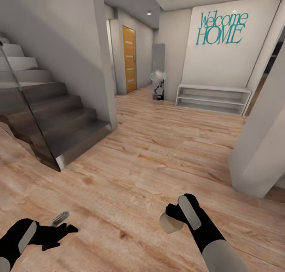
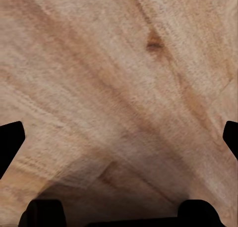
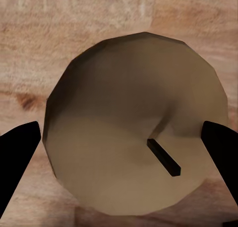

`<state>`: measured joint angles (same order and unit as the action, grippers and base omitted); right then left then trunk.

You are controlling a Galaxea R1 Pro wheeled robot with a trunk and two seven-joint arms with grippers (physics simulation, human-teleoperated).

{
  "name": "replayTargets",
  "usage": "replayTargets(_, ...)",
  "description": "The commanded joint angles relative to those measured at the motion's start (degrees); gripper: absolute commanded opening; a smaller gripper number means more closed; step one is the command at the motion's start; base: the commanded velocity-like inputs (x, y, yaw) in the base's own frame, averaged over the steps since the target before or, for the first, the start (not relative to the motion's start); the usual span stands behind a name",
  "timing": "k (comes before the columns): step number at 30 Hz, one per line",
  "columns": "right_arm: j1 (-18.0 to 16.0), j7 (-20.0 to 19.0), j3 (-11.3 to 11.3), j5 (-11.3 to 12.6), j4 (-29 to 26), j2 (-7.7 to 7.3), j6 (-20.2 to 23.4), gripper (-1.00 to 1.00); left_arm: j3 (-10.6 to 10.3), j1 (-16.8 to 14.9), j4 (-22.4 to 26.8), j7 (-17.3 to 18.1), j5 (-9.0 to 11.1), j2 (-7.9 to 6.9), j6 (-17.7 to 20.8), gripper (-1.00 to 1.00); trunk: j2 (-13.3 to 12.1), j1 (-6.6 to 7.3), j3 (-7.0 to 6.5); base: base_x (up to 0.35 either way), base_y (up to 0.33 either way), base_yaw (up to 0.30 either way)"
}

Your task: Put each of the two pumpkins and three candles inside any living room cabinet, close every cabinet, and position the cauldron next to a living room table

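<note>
right gripper [image 1: 175, 220] clamps squat beige wax candle [image 3: 134, 133], carried above pale wooden plank floor [image 1: 138, 161] | left gripper [image 1: 65, 222] spread, empty, over floor | risk: candle slips out while driving, cabinet unseen

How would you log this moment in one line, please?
right gripper: holding candle | left gripper: open, empty | scene: hallway wood floor
</note>
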<state>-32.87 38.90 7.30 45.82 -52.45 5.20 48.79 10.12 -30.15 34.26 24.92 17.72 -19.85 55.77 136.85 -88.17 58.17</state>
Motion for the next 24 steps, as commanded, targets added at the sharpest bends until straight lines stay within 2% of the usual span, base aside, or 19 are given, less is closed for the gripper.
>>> replayTargets(1,0.00,-0.09,0.00,0.08,-0.01,0.00,-0.07,-1.00,-0.01,0.00,0.00,-0.03,-0.04,0.03,-0.04,1.00,-0.41,0.23,-0.11,0.000,0.000,0.196)
replayTargets(14,0.00,-0.06,0.02,0.00,0.07,0.01,-0.16,-1.00,-0.20,0.00,-0.06,-0.54,-0.47,0.25,-0.22,1.00,-5.63,3.08,-1.50,0.000,0.000,0.191)
replayTargets(24,0.00,-0.07,0.04,-0.09,1.28,0.01,0.00,-1.00,-0.39,0.00,-0.07,-0.57,-0.66,1.79,-0.31,1.00,-9.64,5.28,-2.54,0.000,0.000,0.183)
